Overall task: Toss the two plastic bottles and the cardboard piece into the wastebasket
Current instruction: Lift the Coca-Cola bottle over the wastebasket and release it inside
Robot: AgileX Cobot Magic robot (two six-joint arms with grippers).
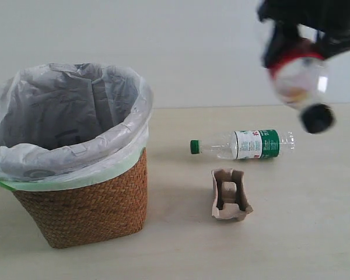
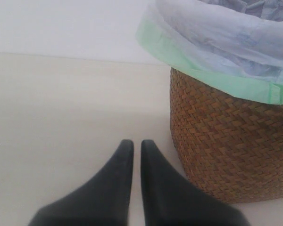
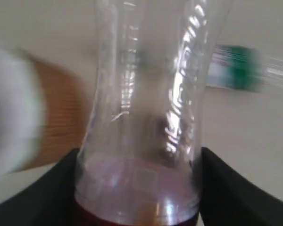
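Observation:
My right gripper (image 1: 293,51) hangs high at the upper right, shut on the larger clear bottle (image 1: 297,81) with the red label, its black cap (image 1: 317,118) pointing down. In the right wrist view that bottle (image 3: 146,94) fills the gap between the black fingers (image 3: 226,188). The green-capped bottle (image 1: 245,144) lies on its side on the table. The grey-brown cardboard piece (image 1: 228,195) rests just in front of it. The wicker wastebasket (image 1: 84,204) with its white bag stands at the left. My left gripper (image 2: 137,143) is shut and empty, low beside the wastebasket (image 2: 231,146).
The pale table (image 1: 303,233) runs to a white wall (image 1: 210,46) behind. Nothing else stands on it.

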